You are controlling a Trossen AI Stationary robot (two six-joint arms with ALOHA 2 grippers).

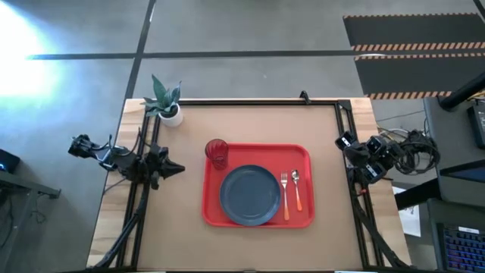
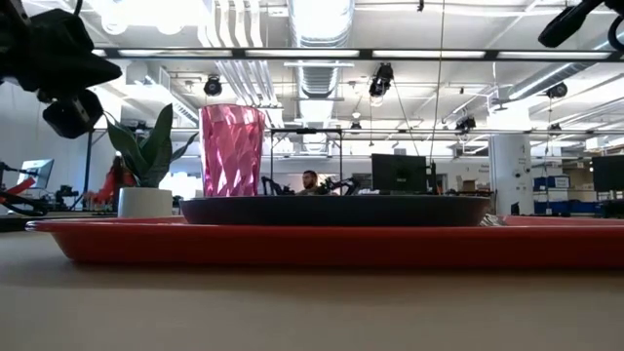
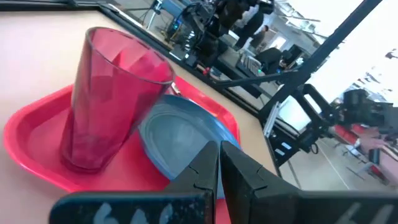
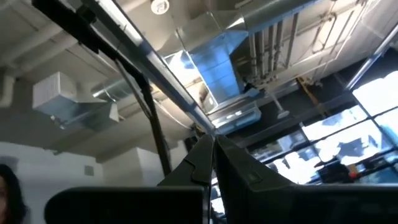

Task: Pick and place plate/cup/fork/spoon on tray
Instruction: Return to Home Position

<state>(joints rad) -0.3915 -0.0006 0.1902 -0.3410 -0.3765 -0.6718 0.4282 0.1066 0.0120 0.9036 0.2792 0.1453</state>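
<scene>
All 4 items sit on the tray (image 1: 258,186), mid-table: plate (image 1: 250,195) centre-left, cup (image 1: 217,153) upright at the far-left corner just beside the plate rim, fork (image 1: 285,193) and spoon (image 1: 296,188) side by side on the bare strip to the plate's right, handles toward the near edge. Task looks done or nearly so, judging by the layout. Risks from here: the cup is tall, light plastic and stands close to the left arm's side, so any sweep across that corner could tip it onto the plate or off the tray; cutlery lies loose on slick plastic, so a bump to the tray rim would skate it out of line; plant pot (image 1: 171,114) at the far-left table corner is also within reach of a careless left-arm swing. Left gripper (image 1: 176,170) is parked near the table's left edge, pointing at the tray, jaws pressed together, nothing between them, touching nothing. Right gripper (image 1: 350,144) is at the right edge, well apart from the tray, tilted up toward the ceiling, jaws also pressed together, empty.
</scene>
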